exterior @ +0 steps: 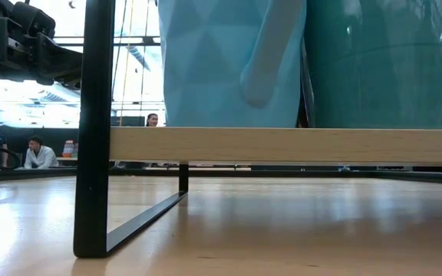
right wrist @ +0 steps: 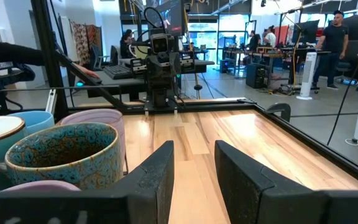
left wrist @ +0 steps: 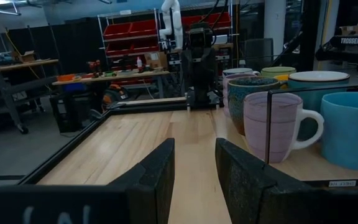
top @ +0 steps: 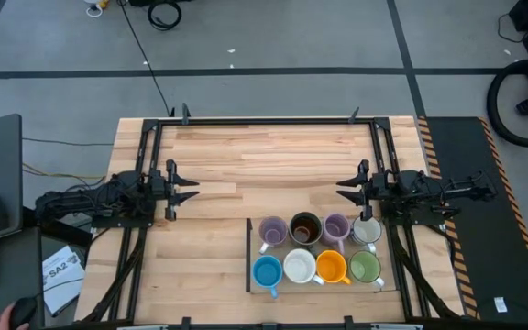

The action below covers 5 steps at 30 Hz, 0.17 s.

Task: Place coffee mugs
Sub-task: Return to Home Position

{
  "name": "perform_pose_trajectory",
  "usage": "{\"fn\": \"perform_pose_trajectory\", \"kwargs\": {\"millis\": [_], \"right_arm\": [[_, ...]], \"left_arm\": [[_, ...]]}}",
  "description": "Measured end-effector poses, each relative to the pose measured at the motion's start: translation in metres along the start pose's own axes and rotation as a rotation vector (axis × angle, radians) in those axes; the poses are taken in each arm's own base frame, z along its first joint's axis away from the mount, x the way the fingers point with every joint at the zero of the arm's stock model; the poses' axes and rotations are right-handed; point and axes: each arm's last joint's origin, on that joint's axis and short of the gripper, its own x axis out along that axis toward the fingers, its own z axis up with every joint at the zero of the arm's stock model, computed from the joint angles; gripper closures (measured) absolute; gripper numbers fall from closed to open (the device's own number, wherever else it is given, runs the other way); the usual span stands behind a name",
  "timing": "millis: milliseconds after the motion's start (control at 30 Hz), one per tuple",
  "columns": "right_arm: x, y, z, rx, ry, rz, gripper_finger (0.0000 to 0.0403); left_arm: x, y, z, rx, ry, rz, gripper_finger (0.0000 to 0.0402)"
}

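Left claw [top: 191,188] sits out at nine o'clock on the surface [top: 246,156], fingers [left wrist: 157,177] spread apart, released, nothing between them but bare wood. Right claw [top: 342,188] mirrors it at three o'clock, just as open and just as empty, touching no mug.

All eight mugs stand on the low shelf [top: 249,252] down around five o'clock, in two rows of four. Far row, reading nine to three: purple mug [top: 273,231], speckled dark teal mug [top: 305,229] with brown inside, second purple mug [top: 337,226], then a pale mug [top: 367,229] tucked close against the right arm, its colour hard to call. Near row: bright blue mug [top: 267,271], teal mug [top: 299,266] with a white inside, orange mug [top: 332,266], green mug [top: 365,267].

From table height only the bright blue and teal ones show, tops cut off, standing on the shelf's wooden plank. From the left wrist the orange and green mugs are mostly hidden behind the others.

Writing: TROSSEN lettering [left wrist: 353,40] on a dark part, "SA2" on a sheet [top: 60,270] at seven o'clock off the surface, and a small tag [left wrist: 340,183] on the shelf edge, too small to read.
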Motion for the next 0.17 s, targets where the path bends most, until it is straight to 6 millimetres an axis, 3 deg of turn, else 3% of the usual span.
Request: {"fn": "perform_pose_trajectory", "kwargs": {"millis": [167], "right_arm": [[0.0, 0.0, 0.0, 0.0, 0.0, 0.0, 0.0281]], "left_arm": [[0.0, 0.0, 0.0, 0.0, 0.0, 0.0, 0.0278]]}}
